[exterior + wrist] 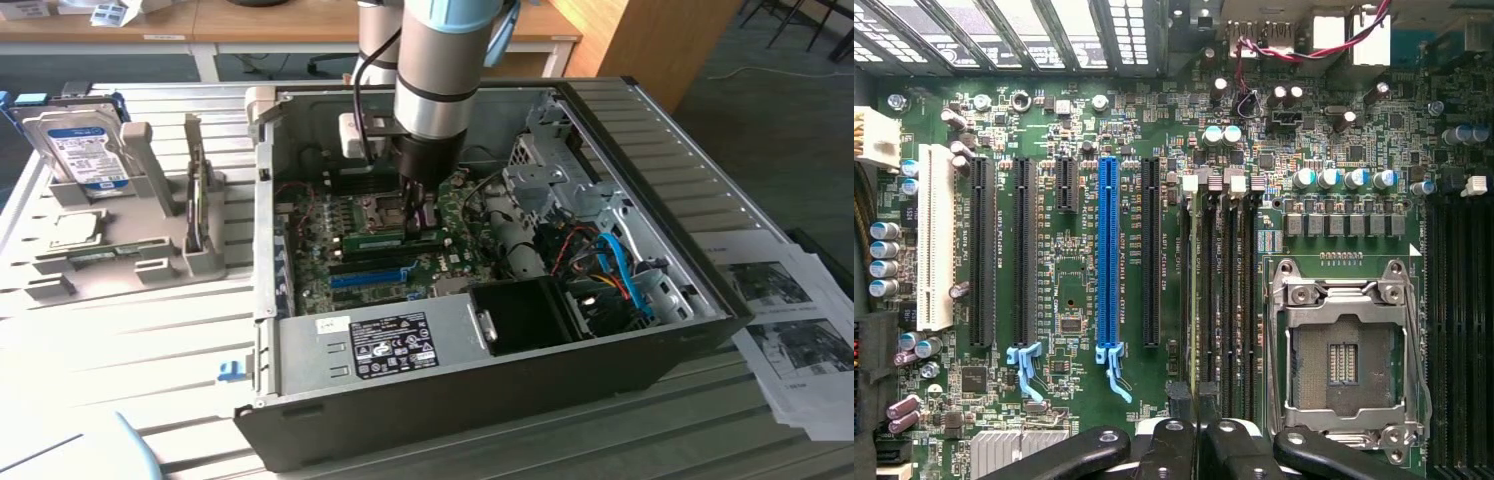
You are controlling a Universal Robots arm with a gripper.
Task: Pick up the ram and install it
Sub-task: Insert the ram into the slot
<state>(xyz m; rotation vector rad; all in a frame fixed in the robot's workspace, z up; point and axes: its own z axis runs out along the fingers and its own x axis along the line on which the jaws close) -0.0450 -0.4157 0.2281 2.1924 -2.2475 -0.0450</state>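
The ram (391, 240), a thin green stick, stands on edge on the motherboard (334, 215) inside the open computer case (694, 180). It lies along the memory slots beside the processor socket (378, 208). My gripper (423, 212) reaches straight down into the case and is shut on the ram near its end at the exterior view's right. In the wrist view my black fingers (1172, 440) press close together over the dark memory slots (1239, 300), and the ram runs out from between them as a thin edge (1200, 300).
A silver hard drive (80, 150) stands in a grey holder (127, 250) at the exterior view's left. Inside the case are a black fan shroud (534, 315), blue cables (625, 270) and a drive cage (547, 160). Printed papers (787, 320) lie beside the case.
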